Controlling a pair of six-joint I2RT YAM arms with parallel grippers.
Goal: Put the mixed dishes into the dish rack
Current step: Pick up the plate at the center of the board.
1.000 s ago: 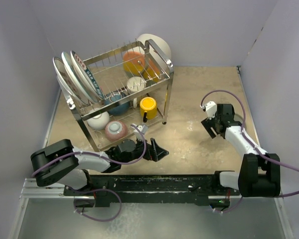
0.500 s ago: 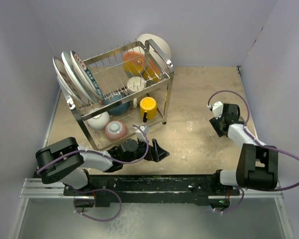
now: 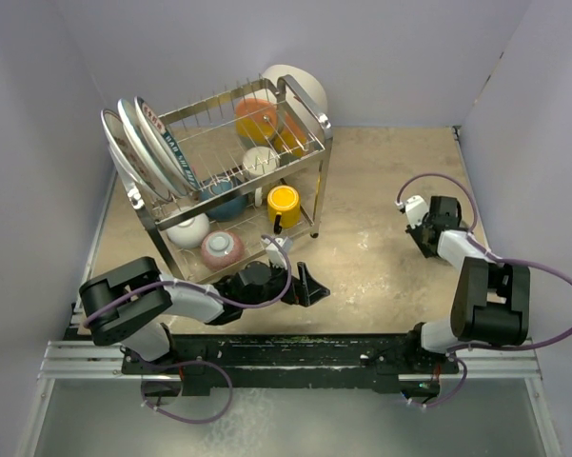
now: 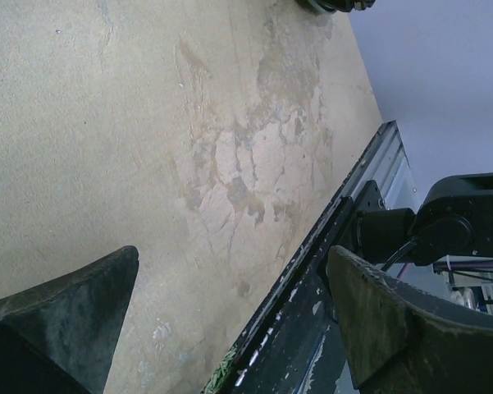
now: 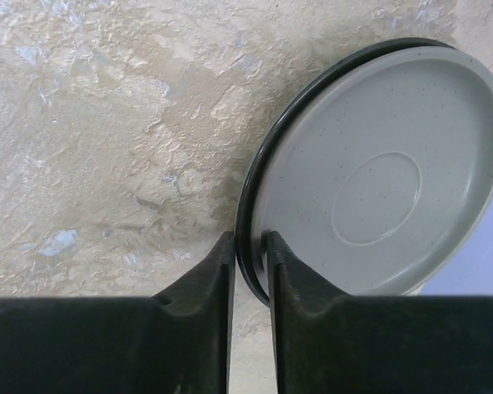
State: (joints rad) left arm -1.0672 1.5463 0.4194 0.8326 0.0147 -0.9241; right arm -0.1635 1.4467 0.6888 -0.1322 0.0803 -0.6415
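Observation:
In the right wrist view a grey plate (image 5: 377, 180) with a dark rim lies on the table. My right gripper (image 5: 250, 246) is shut on its near-left rim, one finger inside and one outside. From above, the right gripper (image 3: 426, 233) sits low near the right wall and hides the plate. The dish rack (image 3: 325, 171) stands at the back left. It holds upright plates (image 3: 143, 143), a yellow cup (image 3: 284, 202), a white bowl (image 3: 188, 228), a small patterned bowl (image 3: 221, 248) and a dark blue bowl (image 3: 226, 200). My left gripper (image 3: 309, 284) lies open, empty, in front of the rack.
Orange dishes (image 3: 257, 119) and a white mug (image 3: 260, 160) sit on the rack's upper tier, and a large white plate (image 3: 300, 86) leans behind it. The purple walls close in on three sides. The left wrist view shows the black base rail (image 4: 312, 312) between the open fingers.
My right gripper moved right toward the wall, dropped low and closed on the grey plate's rim. The left gripper slid slightly right, still open.

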